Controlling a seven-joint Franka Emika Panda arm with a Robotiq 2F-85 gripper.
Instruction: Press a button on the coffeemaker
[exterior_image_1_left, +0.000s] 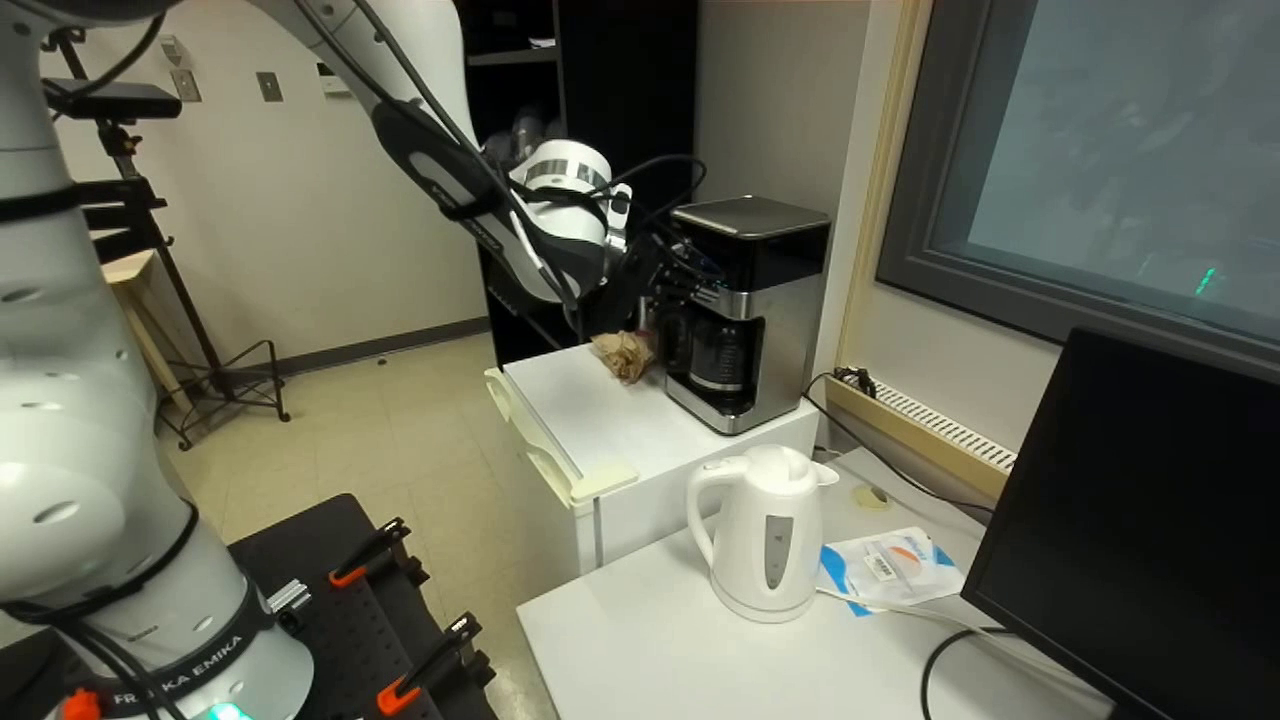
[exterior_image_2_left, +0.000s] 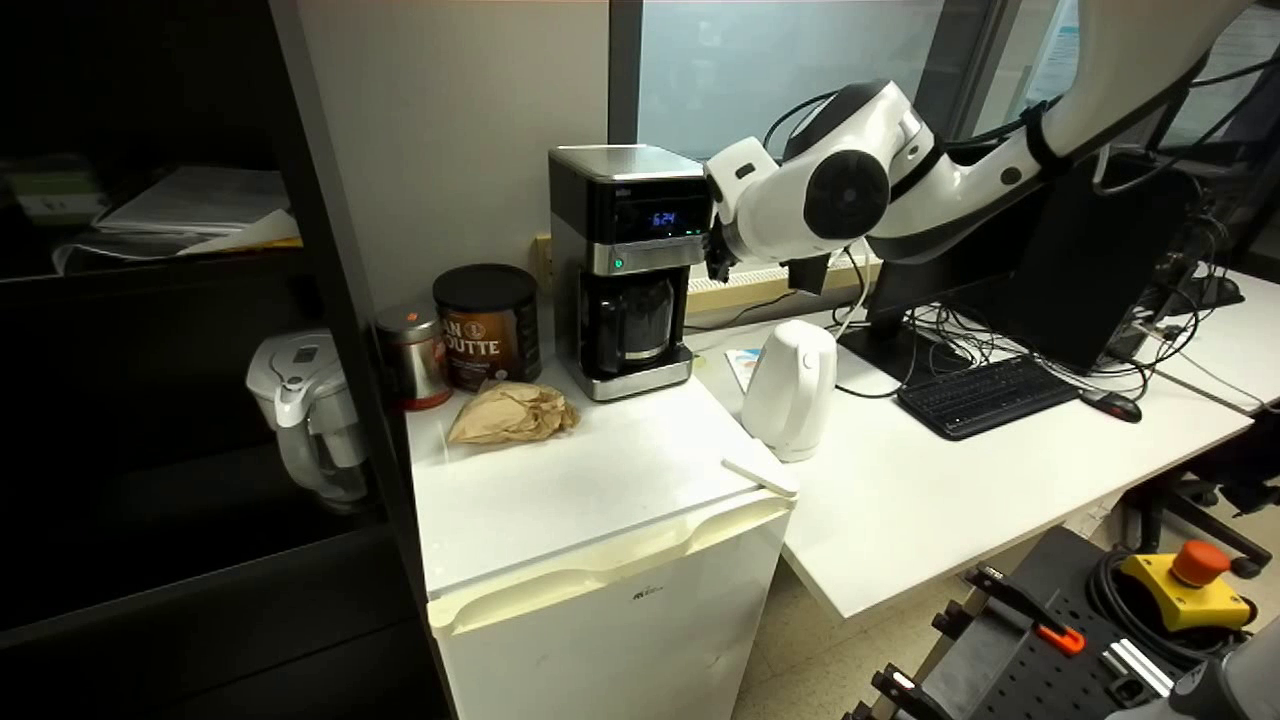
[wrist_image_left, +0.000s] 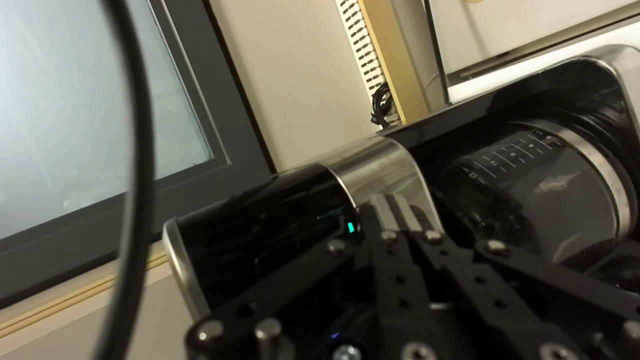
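Black and silver-grey, the coffeemaker (exterior_image_2_left: 625, 275) is set upright on the white top of a small fridge (exterior_image_2_left: 590, 650), with a dark carafe (exterior_image_2_left: 645, 325) held in its front opening. Blue digits are shown on its display (exterior_image_2_left: 663, 219), and a green light (exterior_image_2_left: 618, 263) is lit on the silver band (exterior_image_2_left: 650, 256) below. The white arm (exterior_image_2_left: 985, 190) is stretched out to the front of the coffeemaker. In the wrist view the gripper (wrist_image_left: 396, 211) is set narrow, its two fingertips (wrist_image_left: 384, 214) placed close side by side. They are held over the silver band, just beside the edge of the black panel (wrist_image_left: 270, 225), where a small teal light (wrist_image_left: 351, 227) is seen; whether the surface is touched cannot be told from these angles. On the fridge top a crumpled paper bag (exterior_image_2_left: 515, 412) is placed near the coffeemaker, with a brown can (exterior_image_2_left: 488, 335) and a metal tin (exterior_image_2_left: 418, 362) stood behind it. Beside the fridge a white kettle (exterior_image_1_left: 770, 535) is set upright on a table (exterior_image_2_left: 930, 510), and a packet (exterior_image_1_left: 890, 565) is laid flat near it. On the same table a keyboard (exterior_image_2_left: 985, 395) and a mouse (exterior_image_2_left: 1112, 405) are laid near each other, and a monitor (exterior_image_1_left: 1140, 530) is stood near them. In an exterior view a water jug (exterior_image_2_left: 330, 400) is seen on a shelf of a dark cabinet (exterior_image_2_left: 200, 640)
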